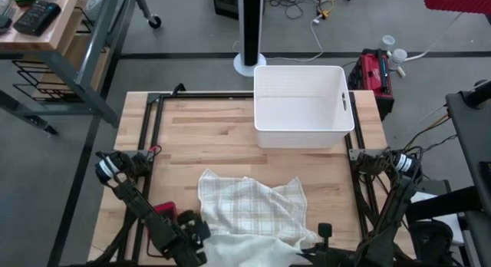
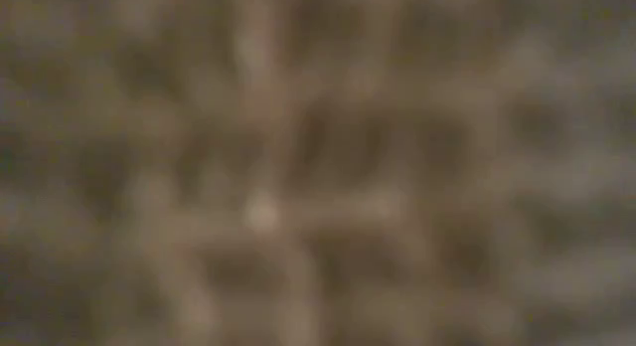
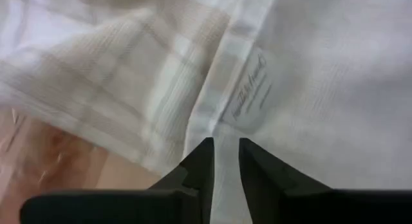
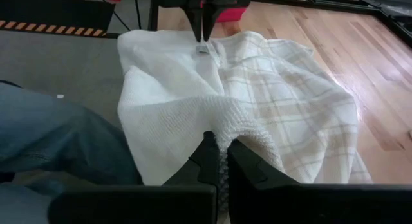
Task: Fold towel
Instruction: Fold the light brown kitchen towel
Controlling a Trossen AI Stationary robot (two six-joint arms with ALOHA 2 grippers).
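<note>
One hand pinches the checked towel point(image 1: 257, 209) at the surface's near edge: the right hand point(image 4: 219, 161).

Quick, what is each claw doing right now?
Left claw: part open at the towel edge beside its label.
Right claw: closed on the towel's bunched edge.
</note>
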